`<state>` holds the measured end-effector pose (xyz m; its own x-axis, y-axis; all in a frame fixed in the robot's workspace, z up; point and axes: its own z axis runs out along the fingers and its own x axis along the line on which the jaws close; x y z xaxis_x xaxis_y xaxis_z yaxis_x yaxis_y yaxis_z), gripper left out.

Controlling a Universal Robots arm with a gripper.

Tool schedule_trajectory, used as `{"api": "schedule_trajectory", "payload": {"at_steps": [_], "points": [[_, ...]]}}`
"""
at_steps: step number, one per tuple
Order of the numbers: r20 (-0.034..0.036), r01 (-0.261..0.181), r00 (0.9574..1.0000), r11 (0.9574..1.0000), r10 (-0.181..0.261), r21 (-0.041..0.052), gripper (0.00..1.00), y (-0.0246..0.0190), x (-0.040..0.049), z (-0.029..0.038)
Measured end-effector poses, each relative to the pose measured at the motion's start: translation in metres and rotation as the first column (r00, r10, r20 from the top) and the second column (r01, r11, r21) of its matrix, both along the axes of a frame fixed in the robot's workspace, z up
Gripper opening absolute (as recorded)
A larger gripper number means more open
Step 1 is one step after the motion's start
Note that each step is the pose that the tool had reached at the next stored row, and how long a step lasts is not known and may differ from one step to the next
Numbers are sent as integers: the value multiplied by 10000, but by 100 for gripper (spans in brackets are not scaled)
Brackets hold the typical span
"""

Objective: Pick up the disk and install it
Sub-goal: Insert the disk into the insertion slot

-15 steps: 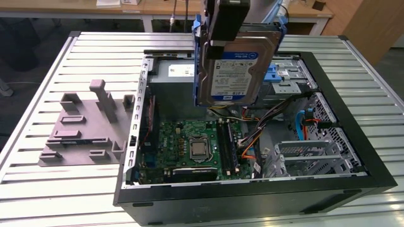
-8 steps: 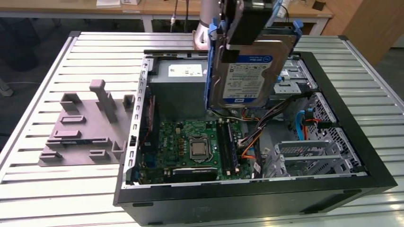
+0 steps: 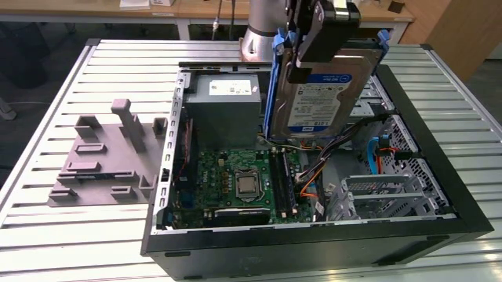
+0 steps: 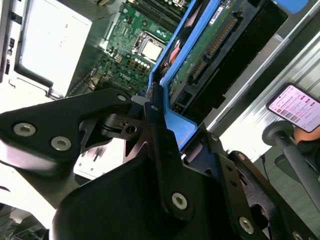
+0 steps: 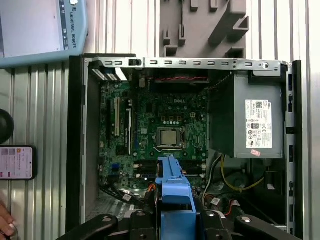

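One gripper (image 3: 302,69) clamping one disk (image 3: 333,103), over one open computer case (image 3: 314,242)

White-and-blue label (image 3: 318,108) on the disk (image 3: 362,67), high over the open case (image 3: 439,176) in the exterior view; print too small to read. White barcode sticker (image 5: 258,124) on the grey power-supply box (image 5: 227,120) in the first wrist view. White lettering on the motherboard (image 5: 172,107). Lettering along the teal pendant (image 5: 45,30). Lit phone screen (image 5: 17,162), rows illegible.
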<state>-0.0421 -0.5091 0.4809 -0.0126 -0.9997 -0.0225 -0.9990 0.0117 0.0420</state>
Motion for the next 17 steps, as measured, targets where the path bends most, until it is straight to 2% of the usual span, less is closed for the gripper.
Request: {"api": "schedule_trajectory", "payload": {"at_steps": [5,7,12,14,17], "points": [[0,0,10000,10000,0,-1,36,-148,8,-20],[0,2,10000,10000,-2,1,36,-170,35,-26],[-3,1,10000,10000,-1,-2,36,-180,202,-35],[-3,0,10000,10000,0,0,36,-192,218,-44],[-3,0,10000,10000,0,0,36,-248,221,-57]]}}
